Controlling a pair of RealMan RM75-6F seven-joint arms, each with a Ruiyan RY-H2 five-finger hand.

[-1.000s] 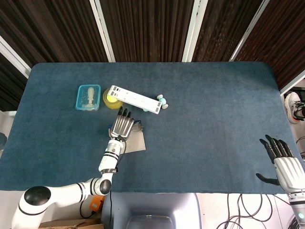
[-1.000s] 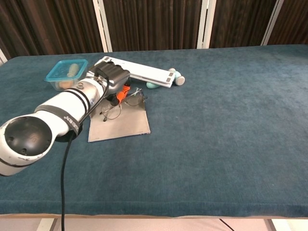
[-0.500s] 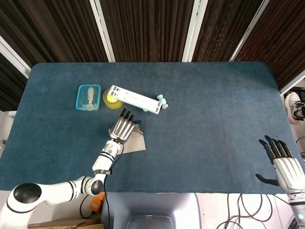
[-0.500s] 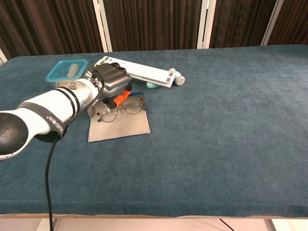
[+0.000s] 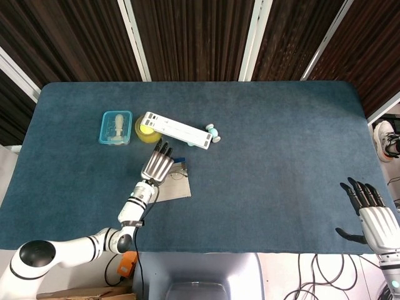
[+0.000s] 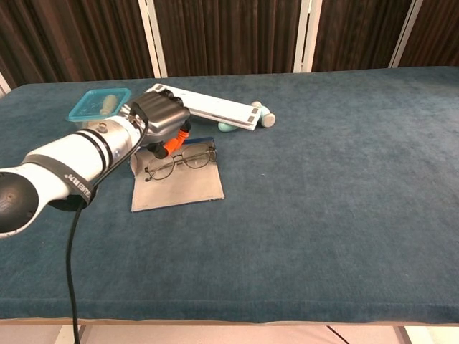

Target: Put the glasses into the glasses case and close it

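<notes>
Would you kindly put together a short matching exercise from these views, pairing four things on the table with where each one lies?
Things:
1. glasses
2. blue-lidded box
3. right hand
4. long white device

Places:
A. at the table's near right corner, fingers spread, holding nothing
B. on the flat grey glasses case, just beside the left hand
C. furthest left on the table, with a pale object inside
D. lying slantwise, with a teal-and-white object at its right end

Pairs: 1-B, 2-C, 3-A, 4-D
</notes>
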